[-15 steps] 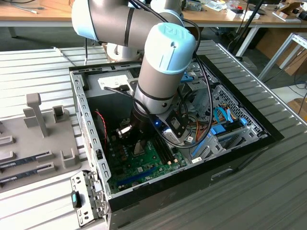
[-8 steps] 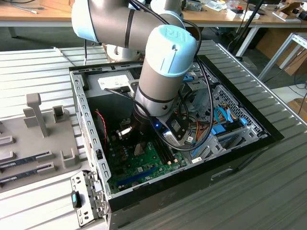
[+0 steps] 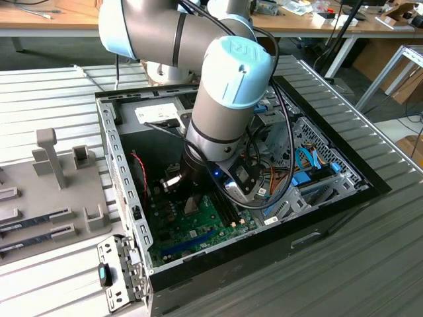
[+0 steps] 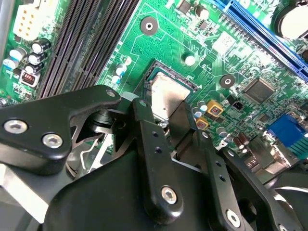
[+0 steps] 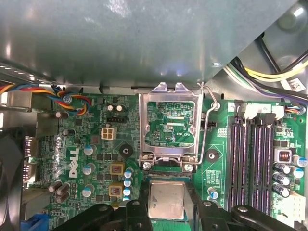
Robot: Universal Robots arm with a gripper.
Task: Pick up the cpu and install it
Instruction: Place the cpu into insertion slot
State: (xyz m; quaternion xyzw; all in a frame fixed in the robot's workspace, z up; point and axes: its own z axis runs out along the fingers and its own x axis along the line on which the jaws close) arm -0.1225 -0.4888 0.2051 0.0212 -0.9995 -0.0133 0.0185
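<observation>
Where gripper (image 5: 166, 204) meets cpu (image 5: 166, 199): tight edges.

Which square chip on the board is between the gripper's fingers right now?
The cpu, silver-topped with a green rim, between the gripper fingers, not the smaller dark chip.

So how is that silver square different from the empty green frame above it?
The cpu has a plain silver metal top; the socket frame is an open metal window showing green board. The cpu sits between the claw fingers; the frame stands flipped up, untouched. Both are square.

Open computer case (image 3: 122, 165) — green motherboard (image 3: 198, 228), memory slots (image 5: 252, 163), coloured cables (image 5: 72, 98).
</observation>
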